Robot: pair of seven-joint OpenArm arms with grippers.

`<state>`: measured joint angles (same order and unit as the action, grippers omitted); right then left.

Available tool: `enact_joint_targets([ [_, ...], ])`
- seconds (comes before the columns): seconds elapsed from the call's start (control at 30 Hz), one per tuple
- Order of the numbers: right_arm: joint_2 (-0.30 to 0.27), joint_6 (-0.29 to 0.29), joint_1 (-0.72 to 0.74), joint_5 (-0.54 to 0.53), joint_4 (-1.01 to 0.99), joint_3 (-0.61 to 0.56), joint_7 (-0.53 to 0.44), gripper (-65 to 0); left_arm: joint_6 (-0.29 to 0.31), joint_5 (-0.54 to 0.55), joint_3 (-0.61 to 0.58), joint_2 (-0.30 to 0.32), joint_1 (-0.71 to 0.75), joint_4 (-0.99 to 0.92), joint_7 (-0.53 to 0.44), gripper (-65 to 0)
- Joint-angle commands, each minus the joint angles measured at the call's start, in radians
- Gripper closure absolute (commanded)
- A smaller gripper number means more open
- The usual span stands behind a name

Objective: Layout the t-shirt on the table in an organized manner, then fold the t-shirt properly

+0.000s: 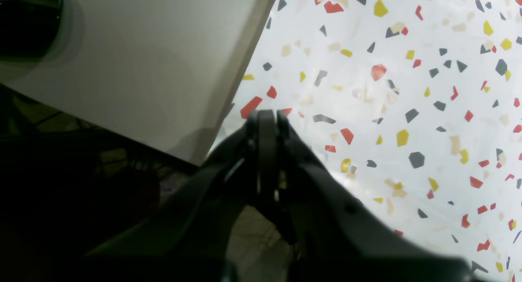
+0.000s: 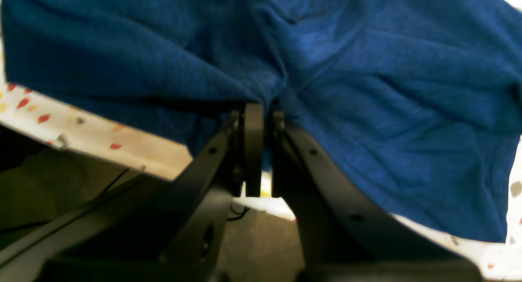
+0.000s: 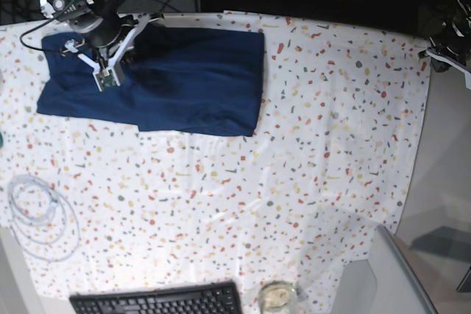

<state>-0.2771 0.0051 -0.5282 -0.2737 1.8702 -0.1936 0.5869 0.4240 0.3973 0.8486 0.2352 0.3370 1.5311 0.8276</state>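
Base view: plain dark navy-blue soft fabric t-shirt (image 3: 158,82) lies spread at far left part of white terrazzo-flecked table (image 3: 294,152); black keyboard (image 3: 158,301) and coiled white cable (image 3: 40,215) at near edge

Right wrist view alone shows right gripper (image 2: 261,111) pinching bunched t-shirt edge at table rim

Left wrist view alone shows left gripper (image 1: 267,115) pressed together, holding nothing, above bare table edge, well apart from t-shirt

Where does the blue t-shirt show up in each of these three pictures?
Left wrist: not in it.
Right wrist: the t-shirt fills the upper part, pinched in the right gripper.
Base: upper left, lying spread out.
Shared landmark: the speckled table.
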Motion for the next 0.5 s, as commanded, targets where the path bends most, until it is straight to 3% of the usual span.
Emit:
enact_joint_targets([
  [0.0,-0.004,0.003,-0.004,-0.005,0.021,0.003,-0.014,-1.5,0.003,0.007,0.004,0.019,0.0,0.015,-0.015,0.0],
  [0.47,0.02,0.003,0.009,-0.008,-0.162,0.001,-0.02,-2.4,0.003,0.007,0.004,0.017,0.0,0.015,-0.015,0.0],
])
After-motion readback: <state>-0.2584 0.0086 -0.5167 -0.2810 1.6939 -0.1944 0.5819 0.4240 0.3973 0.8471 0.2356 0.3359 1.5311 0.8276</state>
